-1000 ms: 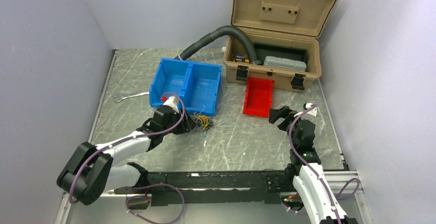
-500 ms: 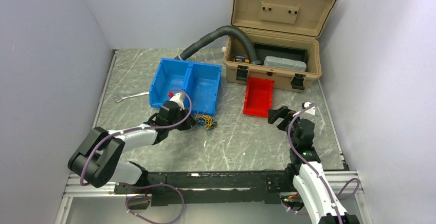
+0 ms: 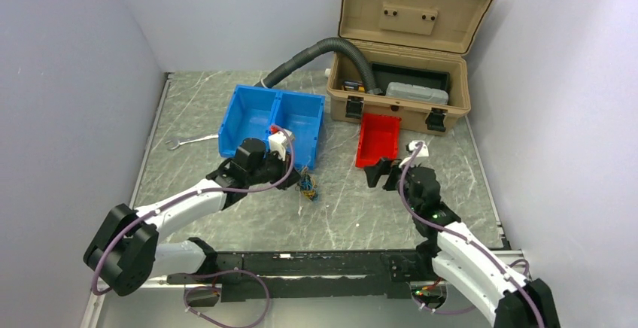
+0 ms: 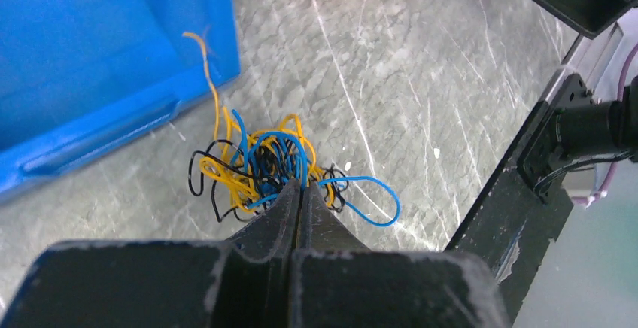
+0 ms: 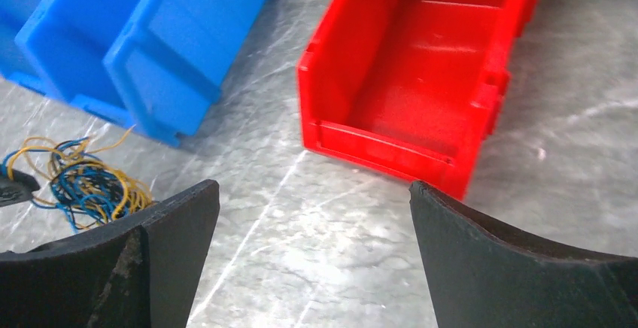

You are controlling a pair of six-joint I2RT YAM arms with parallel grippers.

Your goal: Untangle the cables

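The cables [image 4: 259,164] are one small knot of thin yellow, blue and black wires, with a blue loop sticking out to the right. In the top view the cables [image 3: 307,186] sit just in front of the blue bin. My left gripper [image 4: 299,186] is shut on the near edge of the knot, with strands pinched between its tips. Seen from above, the left gripper [image 3: 296,174] reaches in from the left. My right gripper [image 5: 314,189] is open and holds nothing. In the top view this right gripper [image 3: 378,174] stands to the right of the cables [image 5: 81,182], apart from them.
A two-compartment blue bin [image 3: 271,121] stands just behind the knot. A red bin [image 3: 378,141] lies close ahead of the right gripper. Behind are an open tan toolbox [image 3: 410,57] and a grey corrugated hose [image 3: 312,50]. A wrench [image 3: 192,141] lies at the left.
My left gripper has shut on the knot and shifted it a little to the right. My right arm has swung left toward the knot, with its jaws still open.
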